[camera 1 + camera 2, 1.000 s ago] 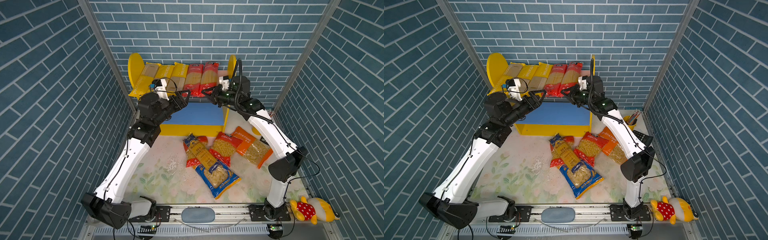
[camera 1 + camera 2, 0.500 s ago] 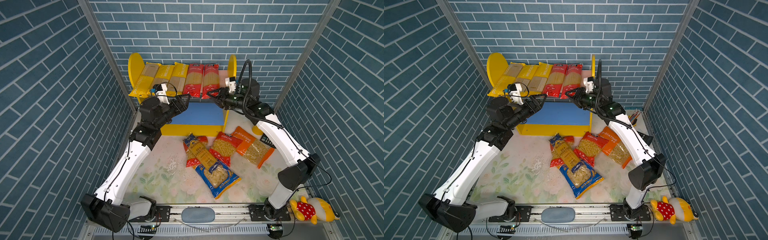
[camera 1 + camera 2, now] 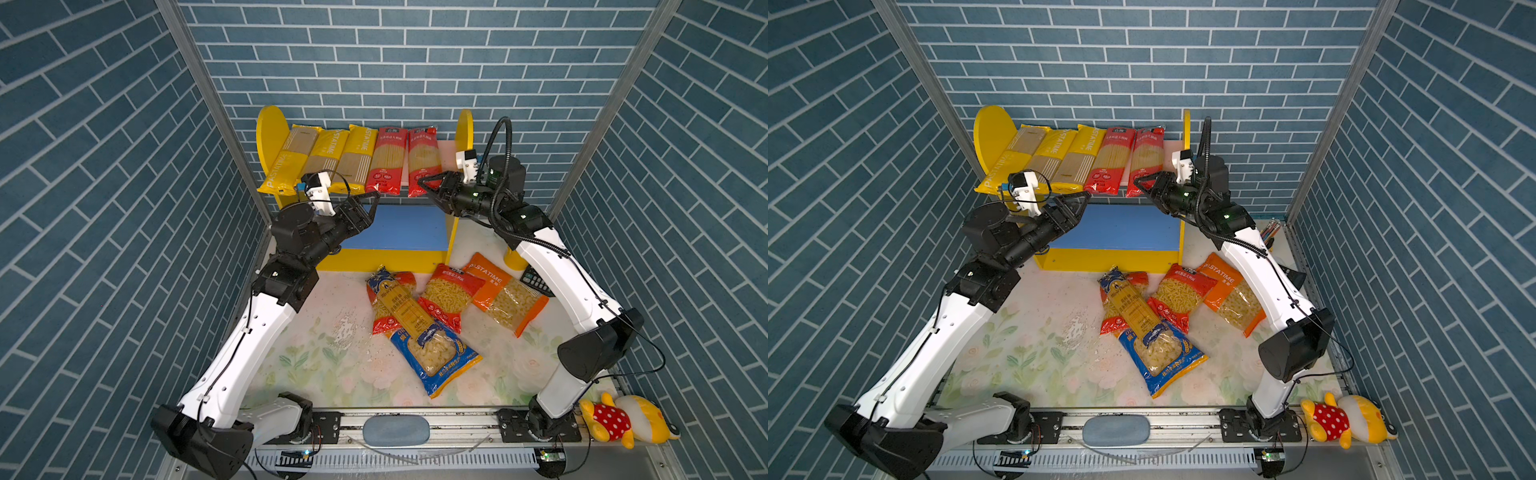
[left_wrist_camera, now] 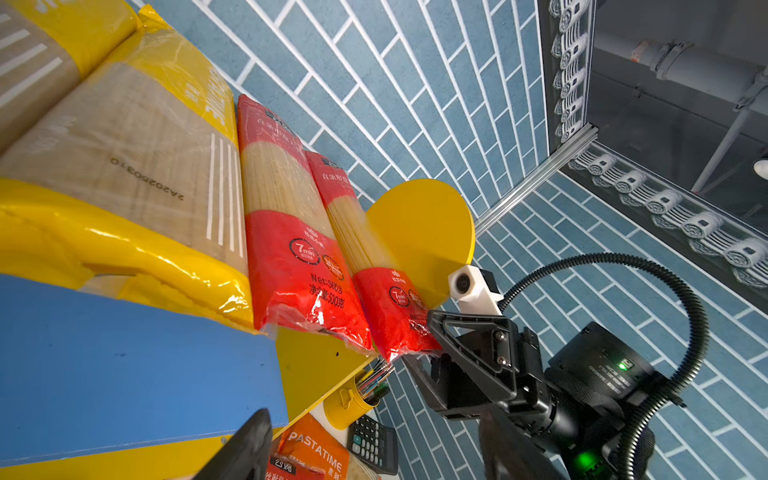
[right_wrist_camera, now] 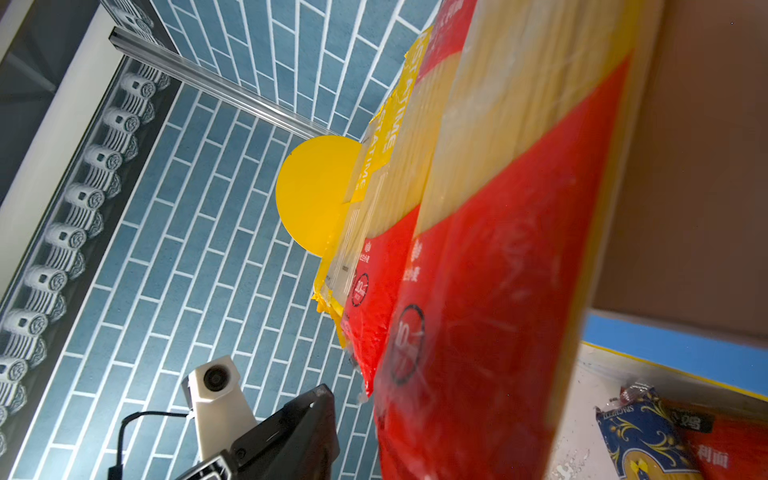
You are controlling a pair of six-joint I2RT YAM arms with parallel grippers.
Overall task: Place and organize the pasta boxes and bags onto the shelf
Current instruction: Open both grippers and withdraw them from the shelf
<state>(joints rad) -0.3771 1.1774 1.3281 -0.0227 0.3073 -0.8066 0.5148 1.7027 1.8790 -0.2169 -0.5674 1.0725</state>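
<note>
The shelf (image 3: 270, 137) (image 3: 992, 133) stands against the back wall. Its top board carries three yellow spaghetti packs (image 3: 324, 160) and two red ones (image 3: 388, 160), side by side. My right gripper (image 3: 426, 187) (image 3: 1142, 185) (image 4: 417, 340) is open, its fingers astride the overhanging near end of the rightmost red pack (image 3: 424, 160) (image 5: 498, 291). My left gripper (image 3: 374, 201) (image 3: 1084, 201) (image 4: 374, 453) hangs open and empty before the bare blue lower board (image 3: 407, 226). On the table lie a dark-blue spaghetti pack (image 3: 399, 303), a blue bag (image 3: 440, 361), two red bags (image 3: 449, 297) and an orange bag (image 3: 507, 297).
A yellow pencil cup (image 4: 353, 405) and a calculator (image 4: 372, 444) sit to the right of the shelf, behind my right arm. A plush toy (image 3: 619, 419) lies at the front right corner. Crumbs (image 3: 345, 328) are scattered mid-table. Brick walls close in on three sides.
My right gripper's jaws have widened at the end of the rightmost red pack, which has straightened on the top board. The right arm has swung out to the right. The left gripper dropped slightly.
</note>
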